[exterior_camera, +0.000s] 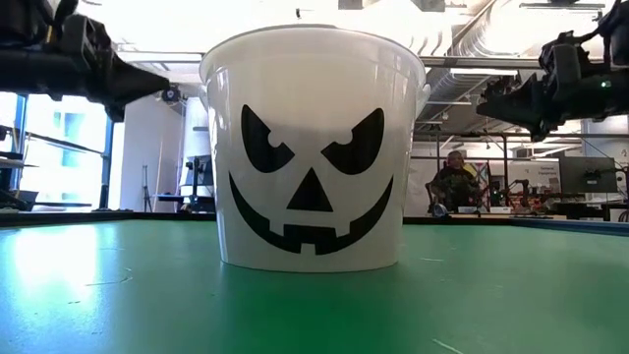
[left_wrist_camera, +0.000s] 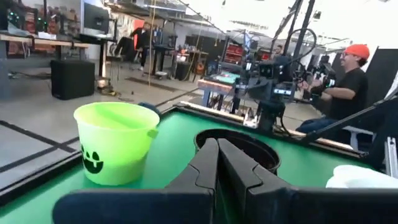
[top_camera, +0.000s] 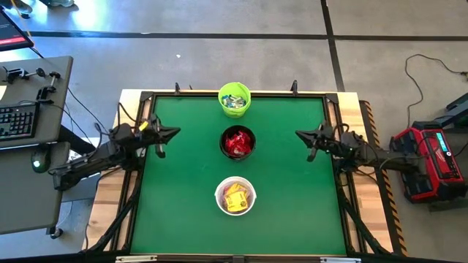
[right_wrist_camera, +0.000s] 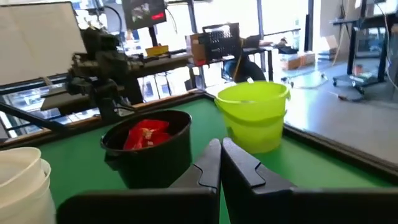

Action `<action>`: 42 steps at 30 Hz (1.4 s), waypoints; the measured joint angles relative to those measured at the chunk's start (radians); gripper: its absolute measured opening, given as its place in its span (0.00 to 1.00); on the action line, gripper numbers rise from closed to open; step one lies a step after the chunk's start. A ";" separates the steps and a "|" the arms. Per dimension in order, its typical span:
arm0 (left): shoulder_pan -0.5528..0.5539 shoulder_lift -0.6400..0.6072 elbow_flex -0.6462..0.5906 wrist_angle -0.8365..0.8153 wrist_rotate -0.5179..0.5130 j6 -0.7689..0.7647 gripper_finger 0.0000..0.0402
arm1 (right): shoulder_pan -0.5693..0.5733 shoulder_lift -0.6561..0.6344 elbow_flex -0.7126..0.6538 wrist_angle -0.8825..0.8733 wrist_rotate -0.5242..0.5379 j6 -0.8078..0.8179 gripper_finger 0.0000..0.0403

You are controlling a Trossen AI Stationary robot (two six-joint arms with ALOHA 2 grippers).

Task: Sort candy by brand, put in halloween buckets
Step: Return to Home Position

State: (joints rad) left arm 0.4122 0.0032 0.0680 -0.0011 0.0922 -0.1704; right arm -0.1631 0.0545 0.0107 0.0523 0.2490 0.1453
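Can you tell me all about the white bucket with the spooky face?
The white bucket is round, open-topped and looks like smooth plastic. A black grinning pumpkin face is printed on its side. It stands upright on the green table, a little apart from the black bucket. Yellow candy lies inside. Nothing else touches it.

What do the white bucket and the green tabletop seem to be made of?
White bucket: probably thin moulded plastic, smooth and slightly glossy; the low view shows light glowing through its wall and a printed black face. Green tabletop: seemingly a smooth, somewhat glossy hard sheet or painted surface; it shows bright window glare.
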 joint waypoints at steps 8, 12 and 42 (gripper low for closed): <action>0.000 0.000 -0.045 0.015 -0.033 0.035 0.00 | -0.005 -0.053 -0.001 0.005 0.042 -0.072 0.00; 0.000 0.001 -0.057 0.015 -0.089 0.053 0.00 | -0.026 -0.045 -0.001 0.001 0.013 -0.065 0.00; 0.000 0.156 -0.056 0.021 -0.164 -0.045 0.00 | -0.125 -0.015 -0.001 0.012 0.076 -0.057 0.00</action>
State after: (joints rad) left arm 0.4122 0.1596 0.0116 0.0204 -0.0723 -0.2154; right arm -0.2882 0.0391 0.0097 0.0638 0.3252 0.0883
